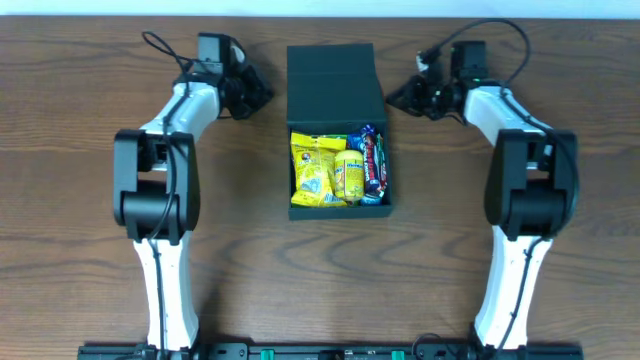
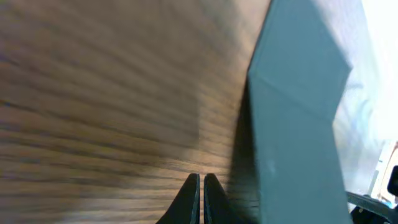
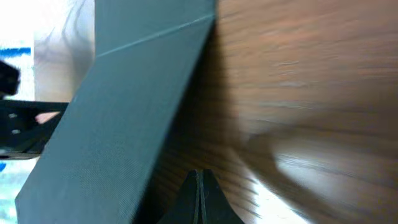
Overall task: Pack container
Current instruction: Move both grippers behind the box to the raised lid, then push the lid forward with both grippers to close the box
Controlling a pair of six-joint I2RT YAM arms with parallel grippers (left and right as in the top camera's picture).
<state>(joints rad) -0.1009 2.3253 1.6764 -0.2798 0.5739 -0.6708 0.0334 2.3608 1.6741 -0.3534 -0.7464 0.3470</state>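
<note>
The dark teal container (image 1: 336,90) stands in the middle of the table with its flap lid raised at the back. Its open part holds a yellow snack packet (image 1: 318,170), a yellow tub (image 1: 349,176) and a dark candy bar (image 1: 373,160). My left gripper (image 1: 262,95) is shut and empty just left of the lid; the left wrist view shows its fingertips (image 2: 201,186) together beside the teal wall (image 2: 292,124). My right gripper (image 1: 397,97) is shut and empty just right of the lid; its tips (image 3: 199,183) sit beside the teal wall (image 3: 124,118).
The wooden table (image 1: 90,150) runs to a pale wall along the back edge. Both arm bases stand at the front edge, left (image 1: 160,300) and right (image 1: 510,290). Cables loop behind each wrist.
</note>
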